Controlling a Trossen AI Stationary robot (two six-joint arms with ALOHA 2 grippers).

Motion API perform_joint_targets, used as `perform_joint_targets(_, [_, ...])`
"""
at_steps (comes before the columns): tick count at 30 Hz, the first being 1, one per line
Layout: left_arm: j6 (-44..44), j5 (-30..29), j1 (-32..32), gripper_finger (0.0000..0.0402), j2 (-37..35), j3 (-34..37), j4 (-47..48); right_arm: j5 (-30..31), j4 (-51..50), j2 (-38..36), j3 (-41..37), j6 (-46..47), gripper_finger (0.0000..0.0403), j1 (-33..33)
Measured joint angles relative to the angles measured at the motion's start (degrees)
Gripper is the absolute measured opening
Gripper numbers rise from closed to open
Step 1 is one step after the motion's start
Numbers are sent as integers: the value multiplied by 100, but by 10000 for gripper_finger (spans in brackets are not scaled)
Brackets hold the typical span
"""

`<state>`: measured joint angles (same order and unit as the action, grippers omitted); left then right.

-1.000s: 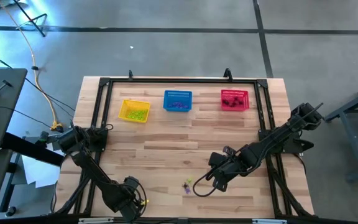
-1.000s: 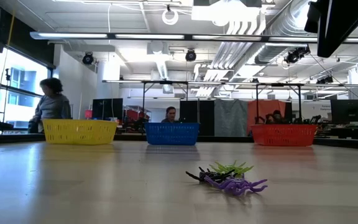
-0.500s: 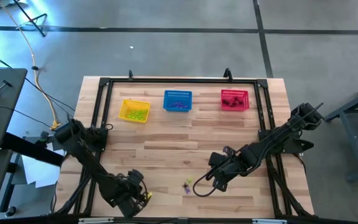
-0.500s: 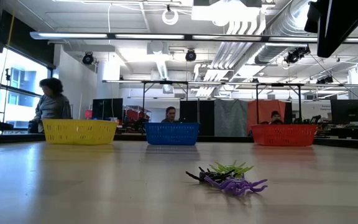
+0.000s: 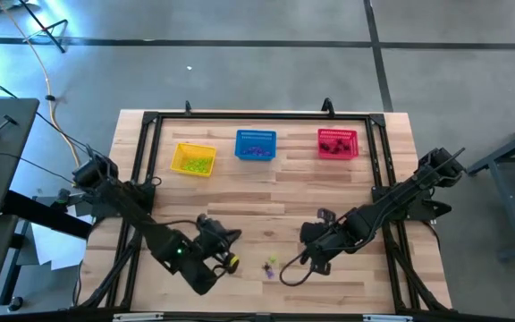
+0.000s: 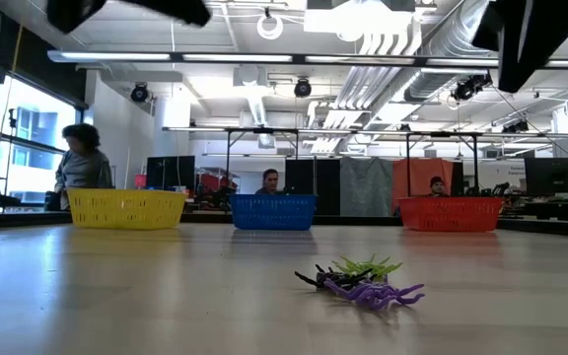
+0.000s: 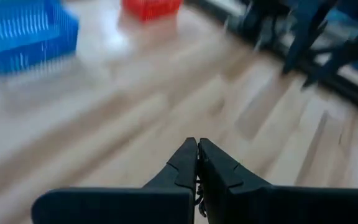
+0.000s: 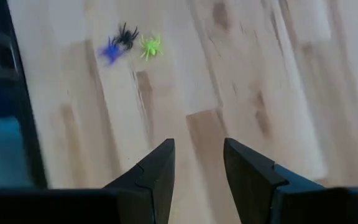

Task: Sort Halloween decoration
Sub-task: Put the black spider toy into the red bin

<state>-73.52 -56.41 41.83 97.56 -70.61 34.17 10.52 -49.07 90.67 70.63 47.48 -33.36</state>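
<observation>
- The counter [image 5: 266,201] carries a yellow basket [image 5: 193,159], blue basket [image 5: 256,145] and red basket [image 5: 337,143] along its far edge.
- The left gripper [image 5: 231,263], fingers pressed shut and empty, hangs near the front edge.
- The right gripper [image 5: 314,264], fingers spread wide, hovers beside it.
- The Halloween decoration [image 5: 270,266], three tangled spiders, lies between them near the front edge; best to single out one spider and pinch it alone.

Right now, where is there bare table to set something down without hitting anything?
Bare wood runs across the middle, between the row of yellow basket, blue basket and red basket and the arms. It is crowded near the front: spider cluster sits between left gripper and right gripper.
</observation>
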Motion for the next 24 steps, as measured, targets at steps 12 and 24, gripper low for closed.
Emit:
perform_joint_targets(12, [1679,-682,-280,0,-95,-4,-877,76,743,0,0,-2289,133,0])
perform_joint_targets(24, [1720,-1272,-295,0,-98,-7,-888,983,2314,13,0,2,133,187])
